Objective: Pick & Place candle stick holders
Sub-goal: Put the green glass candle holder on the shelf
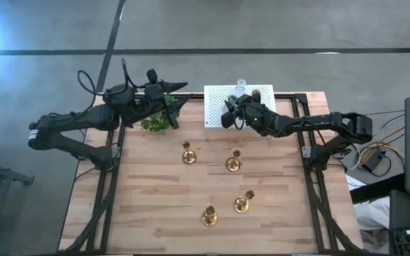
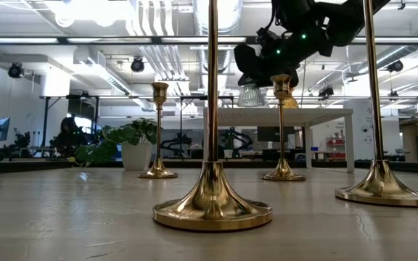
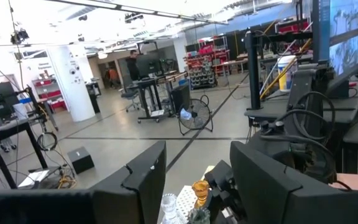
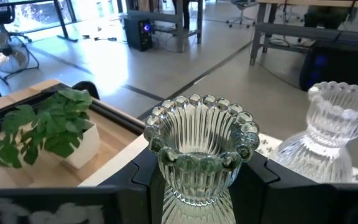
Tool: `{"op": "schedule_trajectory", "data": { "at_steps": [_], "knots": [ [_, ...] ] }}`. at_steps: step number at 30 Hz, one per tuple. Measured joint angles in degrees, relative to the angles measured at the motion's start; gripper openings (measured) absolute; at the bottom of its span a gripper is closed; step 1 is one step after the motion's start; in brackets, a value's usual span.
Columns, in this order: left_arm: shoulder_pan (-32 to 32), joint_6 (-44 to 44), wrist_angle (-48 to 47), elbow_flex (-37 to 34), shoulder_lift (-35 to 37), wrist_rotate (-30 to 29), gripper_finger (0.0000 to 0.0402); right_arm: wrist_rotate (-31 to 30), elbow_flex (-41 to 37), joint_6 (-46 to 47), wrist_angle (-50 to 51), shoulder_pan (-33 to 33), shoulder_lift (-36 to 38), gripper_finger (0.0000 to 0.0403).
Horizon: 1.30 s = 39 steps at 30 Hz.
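Four gold candlesticks stand upright on their round bases on the wooden table (image 1: 141,213): two mid-table (image 1: 188,155) (image 1: 233,162) and two nearer the front (image 1: 243,203) (image 1: 209,215). My right gripper (image 1: 228,114) is over the white perforated stand (image 1: 216,99), shut on a pale green ribbed glass holder (image 4: 197,149). A clear glass holder (image 4: 337,130) stands beside it on the stand. An amber holder (image 3: 199,190) shows by my right gripper. My left gripper (image 1: 179,99) is open and empty above the plant (image 1: 159,121). My right gripper pinches the pale green holder's narrow waist, below its flared, beaded rim (image 4: 166,163), one finger (image 4: 143,171) on each side. The fingers come about level from the table's right. The holder is upright; I cannot tell whether its base rests on the stand.
A green leafy plant in a white pot (image 4: 48,130) stands at the table's far left, next to the stand. The table's black frame rails (image 1: 305,135) run along both sides. Bare wood lies between the candlesticks and along the near edge.
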<state>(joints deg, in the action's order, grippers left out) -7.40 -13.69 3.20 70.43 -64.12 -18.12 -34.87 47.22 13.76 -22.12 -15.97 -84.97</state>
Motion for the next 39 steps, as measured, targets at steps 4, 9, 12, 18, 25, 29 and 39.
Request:
{"op": "schedule_trajectory", "data": {
  "at_steps": [4, 9, 12, 18, 25, 29, 39],
  "knots": [
    [0.0, 0.0, -0.02, 0.0, 0.0, -0.01, 0.0183, 0.65, -0.21, 0.19, -0.86, -0.36, -0.21, 0.0119],
    [0.0, 0.0, 0.0, 0.02, 0.0, -0.01, 0.0183, 1.62, -0.28, -0.59, -0.87, -0.34, -0.28, 0.0119],
    [0.0, 0.07, 0.0, 0.02, 0.0, -0.01, 0.0183, 2.33, -0.36, -0.62, -0.86, -0.32, -0.3, 0.0119],
    [0.0, 0.31, 0.0, 0.02, 0.0, -0.01, 0.0183, 4.51, -0.52, -2.51, -0.88, -0.55, -0.3, 0.0119],
    [0.0, 0.34, 0.0, 0.02, 0.0, 0.01, 0.0183, 8.01, -0.52, -4.62, -0.82, -0.77, -0.3, 0.0119],
    [0.0, 0.37, 0.0, 0.02, 0.0, 0.01, 0.0183, 7.93, -0.26, -2.86, -0.73, -0.98, -0.32, 0.0119],
    [0.0, -0.24, -0.42, 0.02, -0.02, 0.01, 0.0183, -9.08, 7.06, -3.88, 1.91, 8.73, -0.34, 0.0119]
  ]
}}
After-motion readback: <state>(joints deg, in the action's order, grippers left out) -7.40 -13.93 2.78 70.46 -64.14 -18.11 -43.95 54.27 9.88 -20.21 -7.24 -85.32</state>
